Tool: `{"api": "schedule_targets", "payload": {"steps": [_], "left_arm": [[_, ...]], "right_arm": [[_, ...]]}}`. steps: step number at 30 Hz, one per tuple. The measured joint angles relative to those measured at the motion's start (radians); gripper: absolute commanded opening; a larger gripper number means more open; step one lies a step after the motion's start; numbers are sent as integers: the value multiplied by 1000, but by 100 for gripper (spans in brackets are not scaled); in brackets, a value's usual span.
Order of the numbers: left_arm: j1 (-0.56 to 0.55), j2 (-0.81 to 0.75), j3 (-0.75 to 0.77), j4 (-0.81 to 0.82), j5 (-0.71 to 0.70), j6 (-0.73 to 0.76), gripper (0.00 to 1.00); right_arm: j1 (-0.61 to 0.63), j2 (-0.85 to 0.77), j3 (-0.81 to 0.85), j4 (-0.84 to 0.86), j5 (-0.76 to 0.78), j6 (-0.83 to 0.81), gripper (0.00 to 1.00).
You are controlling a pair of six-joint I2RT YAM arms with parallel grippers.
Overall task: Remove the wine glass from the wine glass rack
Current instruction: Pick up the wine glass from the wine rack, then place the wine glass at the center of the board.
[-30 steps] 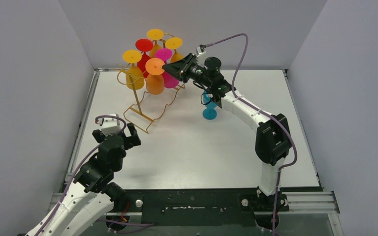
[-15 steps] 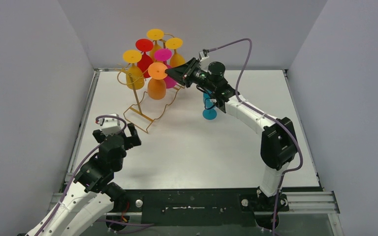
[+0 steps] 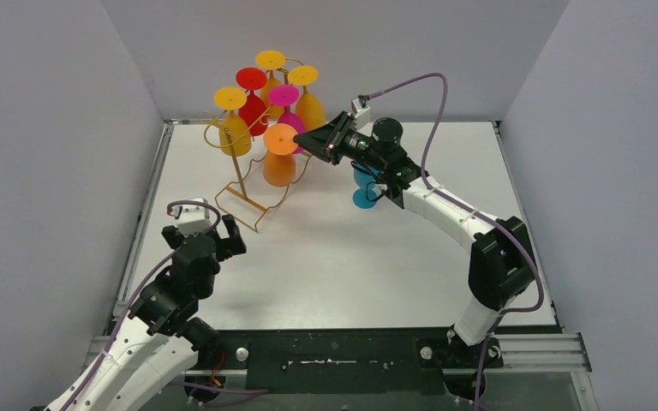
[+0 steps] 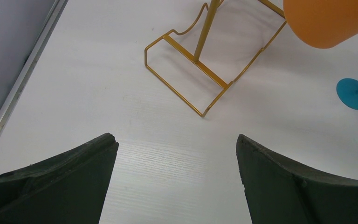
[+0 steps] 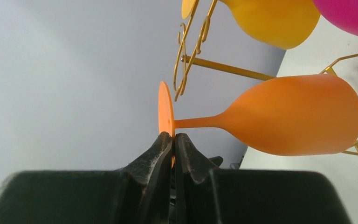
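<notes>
The right claw (image 3: 302, 137) is clamped on the edge of the round foot of the orange wine glass (image 3: 279, 163). In the right wrist view the two fingers (image 5: 161, 149) of this claw (image 5: 173, 136) are pressed together with only the thin orange disc between them. The stem and the bowl of the orange wine glass (image 5: 289, 114) go out to the right of that frame. In the top view the glass hangs foot up and bowl down, above the desk (image 3: 351, 257), a little left of the centre and in the upper half of the frame.

It is just in front of the wine glass rack (image 3: 242, 184), near the wire loops (image 5: 185, 60); whether the foot touches the wire, the pictures do not show. On the rack, in the upper left of the top view, hang three yellow glasses (image 3: 235, 133), a red glass (image 3: 251, 103) and a pink glass (image 3: 291, 128), all with the foot up. Under the right arm a blue glass (image 3: 364, 195) is on the desk.

The left claw (image 3: 204, 229) is in the lower left of the top view, well apart from the rack. Its fingers (image 4: 74, 172) are spread wide with nothing between them. Its own camera looks over the left claw (image 4: 177, 142) to the rectangular base of the rack (image 4: 200, 70), the orange bowl (image 4: 328, 21) at the upper right and the blue foot (image 4: 354, 93) at the right edge.
</notes>
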Motion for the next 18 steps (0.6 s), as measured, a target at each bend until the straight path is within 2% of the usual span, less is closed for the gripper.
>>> {"api": "schedule_targets", "payload": {"steps": [10, 18], "left_arm": [[0, -8, 0, 0, 26, 0, 96], [0, -37, -7, 22, 109, -9, 97]], "right_arm": [[7, -142, -95, -94, -35, -182, 0], [10, -252, -207, -185, -73, -348, 0]]}}
